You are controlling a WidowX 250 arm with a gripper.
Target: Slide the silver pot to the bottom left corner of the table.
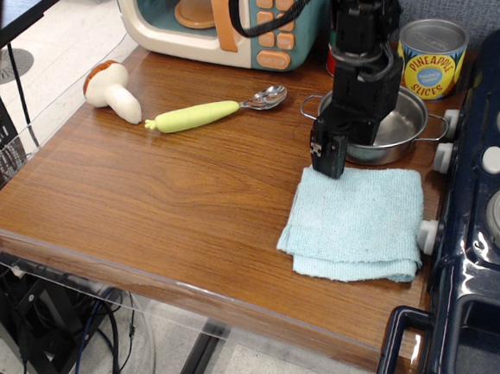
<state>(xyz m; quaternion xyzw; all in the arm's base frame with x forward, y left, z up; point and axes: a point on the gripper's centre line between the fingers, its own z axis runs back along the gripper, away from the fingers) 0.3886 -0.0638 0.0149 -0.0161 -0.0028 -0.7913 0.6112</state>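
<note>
The silver pot point(407, 125) stands at the back right of the brown table point(165, 202), next to the toy stove. Its left loop handle point(309, 104) and right loop handle point(440, 125) show. My black gripper point(329, 150) hangs low over the pot's front-left rim and covers that part of the pot. Its tips reach down to the far edge of the blue cloth. I cannot tell whether the fingers are open or closed on the rim.
A light blue folded cloth point(357, 222) lies just in front of the pot. A green-handled spoon point(201, 115) and a toy mushroom point(111, 90) lie to the left. A toy microwave point(219, 16) and a pineapple can point(430, 56) stand behind; the dark blue stove point(495, 220) is on the right.
</note>
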